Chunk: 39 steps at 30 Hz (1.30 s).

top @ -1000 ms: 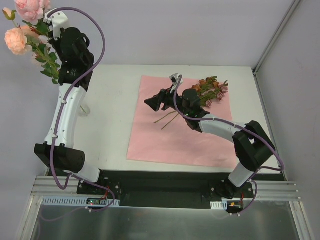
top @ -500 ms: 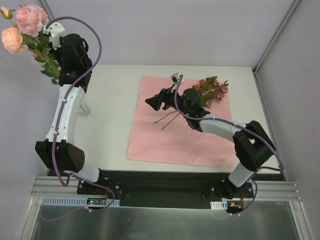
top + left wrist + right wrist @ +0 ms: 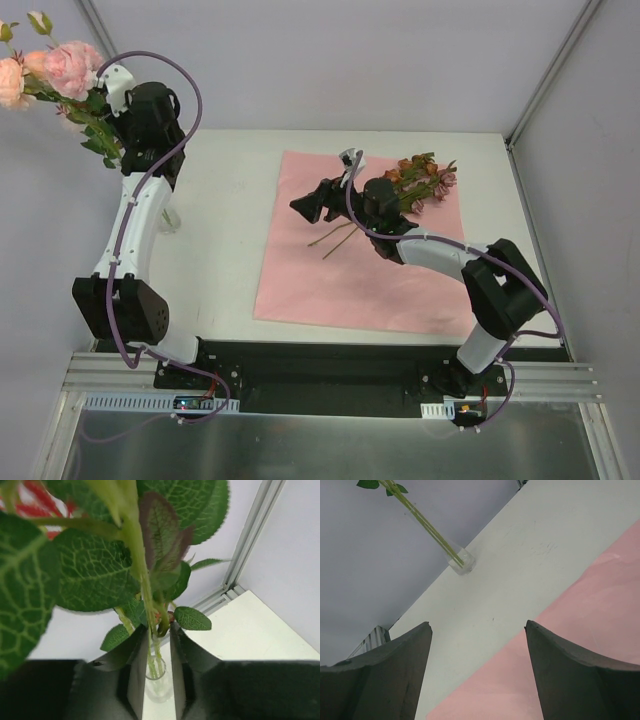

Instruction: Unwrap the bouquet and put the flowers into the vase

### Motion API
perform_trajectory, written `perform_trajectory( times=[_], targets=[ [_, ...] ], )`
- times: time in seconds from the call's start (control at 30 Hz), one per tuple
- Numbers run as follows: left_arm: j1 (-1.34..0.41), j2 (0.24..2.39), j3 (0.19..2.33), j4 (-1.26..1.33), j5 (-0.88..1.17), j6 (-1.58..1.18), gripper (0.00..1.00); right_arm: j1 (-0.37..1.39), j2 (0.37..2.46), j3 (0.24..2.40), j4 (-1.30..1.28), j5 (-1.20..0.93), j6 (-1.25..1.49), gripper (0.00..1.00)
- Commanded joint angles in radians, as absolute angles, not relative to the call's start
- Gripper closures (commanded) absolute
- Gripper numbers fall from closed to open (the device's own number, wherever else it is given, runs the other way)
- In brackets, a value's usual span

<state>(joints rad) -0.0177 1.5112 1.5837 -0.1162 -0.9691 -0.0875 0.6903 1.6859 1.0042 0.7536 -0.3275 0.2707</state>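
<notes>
Starting low in the overhead frame, we are seeing the pink paper sheet [image 3: 350,285] lying flat and unfolded on the white bench [image 3: 225,260], right of center. The right tool [image 3: 300,208] is hovering over the sheet's upper left part, its jaws spread wide and released, grasping nothing. In its wrist view, only paper and bare bench are showing between the two dark fingers [image 3: 385,675].

Behind that arm, the rust-orange and mauve blooms [image 3: 422,178] are lying on the upper right of the sheet. Their tan stems [image 3: 335,240] are trailing toward the center of the frame, partly hidden under the arm.

Toward the left edge of the bench, the vase [image 3: 170,222] is standing upright, half hidden beside the left arm. The green stems [image 3: 427,526] of the roses [image 3: 60,62] are standing in it, leaning toward the upper left.

Higher up, the left tool [image 3: 159,630] is flanking those stems with a narrow gap, directly over the vase. We cannot tell whether it is clenching them or only enclosing them loosely. The roses are showing in the upper left corner of the frame, against the wall [image 3: 350,60].
</notes>
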Motion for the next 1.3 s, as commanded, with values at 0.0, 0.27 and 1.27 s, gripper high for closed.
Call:
perform_trajectory(
  times=[0.0,0.27,1.27],
  targets=[
    [-0.011,1.46,1.552,-0.11,-0.948,-0.129,0.73,0.686,1.69,1.037,0.799,-0.345,0.276,0.22],
    [-0.011,1.349,1.45,-0.139,-0.847,-0.165,0.01,0.686,1.697,1.042,0.798,-0.345,0.284,0.21],
    [-0.012,1.037,1.236,-0.29,0.291,-0.356,0.06,0.683,1.683,1.103,0.357,0.13,0.401,0.23]
  ],
)
